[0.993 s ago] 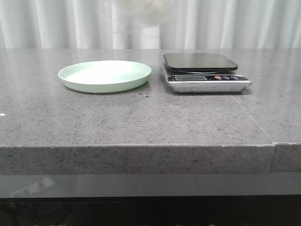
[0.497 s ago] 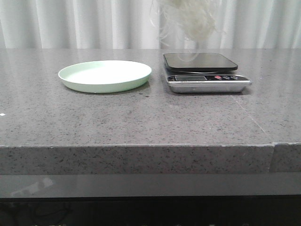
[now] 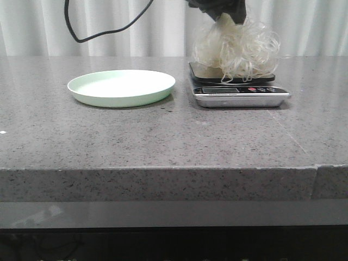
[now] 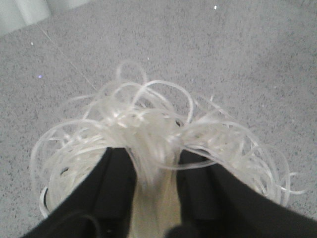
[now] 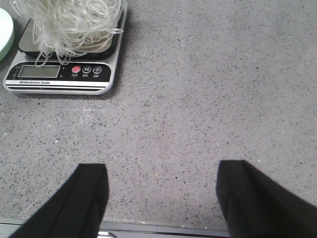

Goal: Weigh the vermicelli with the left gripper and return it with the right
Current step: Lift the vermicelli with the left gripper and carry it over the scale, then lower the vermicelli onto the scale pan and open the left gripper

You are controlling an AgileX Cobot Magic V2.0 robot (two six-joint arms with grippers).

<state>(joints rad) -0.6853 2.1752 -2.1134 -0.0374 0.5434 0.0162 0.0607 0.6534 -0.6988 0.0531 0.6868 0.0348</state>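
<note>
The vermicelli [image 3: 236, 49], a fluffy mass of curly white strands, hangs from my left gripper [image 3: 222, 12] with its lower strands touching the black platform of the scale [image 3: 239, 92]. In the left wrist view the two black fingers [image 4: 116, 181] pinch the strands [image 4: 148, 129] between them. The right wrist view shows the vermicelli [image 5: 69, 25] over the scale [image 5: 64, 74]. My right gripper [image 5: 161, 193] is open and empty, high above the table, to the right of the scale. The pale green plate [image 3: 121, 87] lies empty, left of the scale.
A black cable [image 3: 87, 32] loops down at the upper left, behind the plate. White curtains hang behind the grey speckled table [image 3: 163, 136]. The table's front edge shows in the right wrist view [image 5: 163, 229].
The vermicelli has come down from the top of the view onto the scale, and the left gripper and its cable have come into view.
</note>
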